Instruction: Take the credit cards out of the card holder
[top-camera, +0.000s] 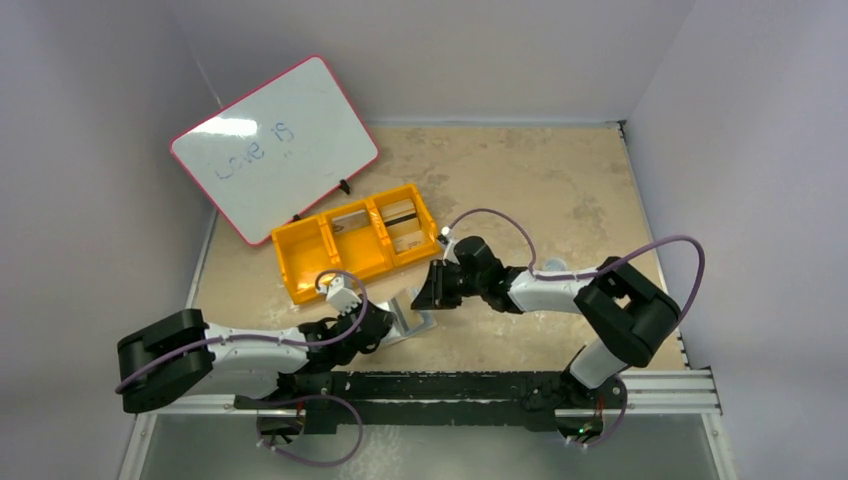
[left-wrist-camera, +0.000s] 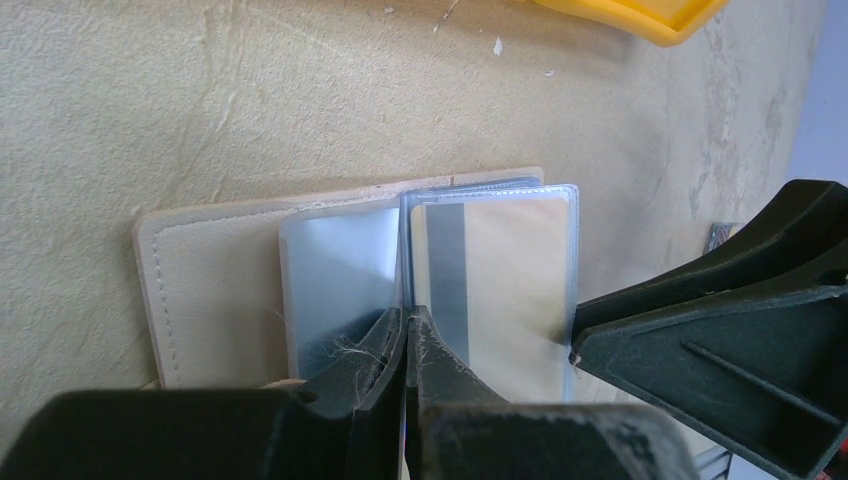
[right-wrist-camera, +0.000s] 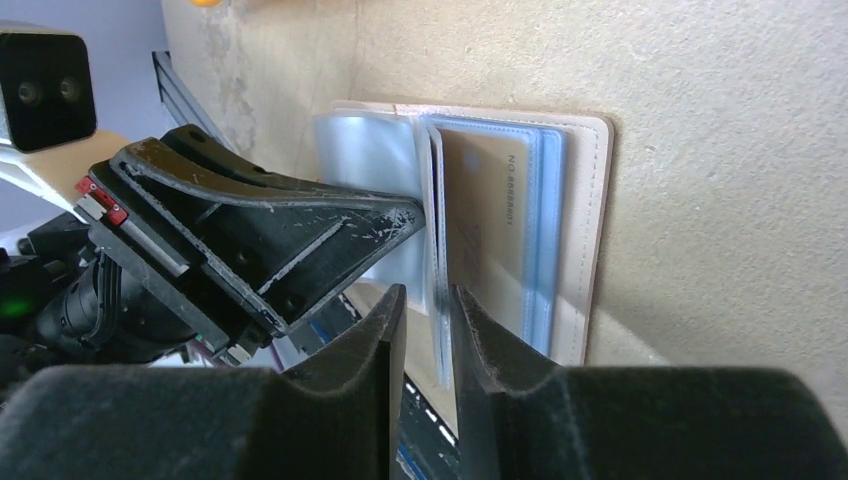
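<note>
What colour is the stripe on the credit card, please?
The stripe is silver-grey; the left wrist view shows it best.

whiteboard (top-camera: 275, 150) reads "love is"; digits on the credit card (right-wrist-camera: 490, 220) legible.

Left claw (left-wrist-camera: 405, 325) hides part of the card holder (left-wrist-camera: 210, 280).

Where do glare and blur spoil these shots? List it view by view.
Top external: a bright glare patch sits on the whiteboard above its writing. Left wrist: the clear left pocket of the card holder shines pale, and the left gripper is blurred up close. Right wrist: the right gripper is dark and soft, while the credit card is sharp.
</note>
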